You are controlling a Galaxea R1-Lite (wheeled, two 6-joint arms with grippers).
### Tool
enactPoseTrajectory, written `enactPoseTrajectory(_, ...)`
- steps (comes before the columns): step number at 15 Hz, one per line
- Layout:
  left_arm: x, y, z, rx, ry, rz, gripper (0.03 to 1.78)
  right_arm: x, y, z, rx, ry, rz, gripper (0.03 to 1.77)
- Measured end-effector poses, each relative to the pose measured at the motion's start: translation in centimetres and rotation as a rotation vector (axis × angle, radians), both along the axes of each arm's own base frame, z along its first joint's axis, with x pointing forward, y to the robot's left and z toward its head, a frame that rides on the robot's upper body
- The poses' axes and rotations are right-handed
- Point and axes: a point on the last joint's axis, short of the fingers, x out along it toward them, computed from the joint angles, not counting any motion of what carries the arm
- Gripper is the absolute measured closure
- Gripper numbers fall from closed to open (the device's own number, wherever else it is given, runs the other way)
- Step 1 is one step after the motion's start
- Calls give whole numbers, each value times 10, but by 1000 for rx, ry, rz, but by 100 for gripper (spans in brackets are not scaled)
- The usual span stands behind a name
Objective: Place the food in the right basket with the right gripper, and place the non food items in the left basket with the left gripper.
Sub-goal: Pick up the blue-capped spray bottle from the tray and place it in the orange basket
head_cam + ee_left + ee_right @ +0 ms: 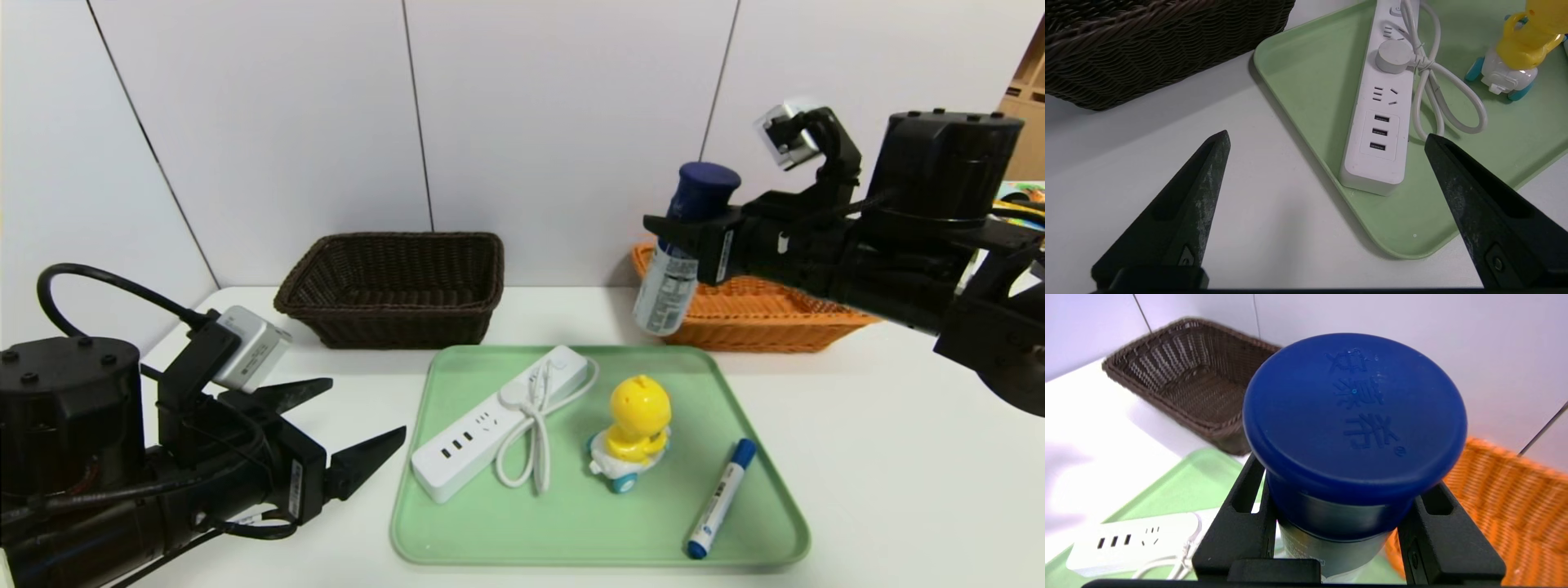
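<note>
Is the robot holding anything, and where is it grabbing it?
The right gripper holds the can just under its blue cap. The left gripper is open, holding nothing.

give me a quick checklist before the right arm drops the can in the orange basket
1. Right gripper shut on the can, just under its blue cap: ok.
2. Can lifted clear of the green tray: ok.
3. Can fully over the orange basket: not ok, it hangs at the basket's near left corner.
4. Basket has room: cannot tell, arm hides much of it.
5. Left gripper open, parked beside the tray: ok.
</note>
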Motion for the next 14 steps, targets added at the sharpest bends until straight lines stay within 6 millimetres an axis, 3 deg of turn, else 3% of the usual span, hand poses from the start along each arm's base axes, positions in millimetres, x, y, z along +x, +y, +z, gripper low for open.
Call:
enactPoseTrajectory(7,1,-1,-1,1,-1,-3,12,10,-29,33,-14,-83,-88,100)
enactPoseTrajectory(14,0,-1,0,3,-4,-6,12,39,-54,31,-18,-85,-186,100)
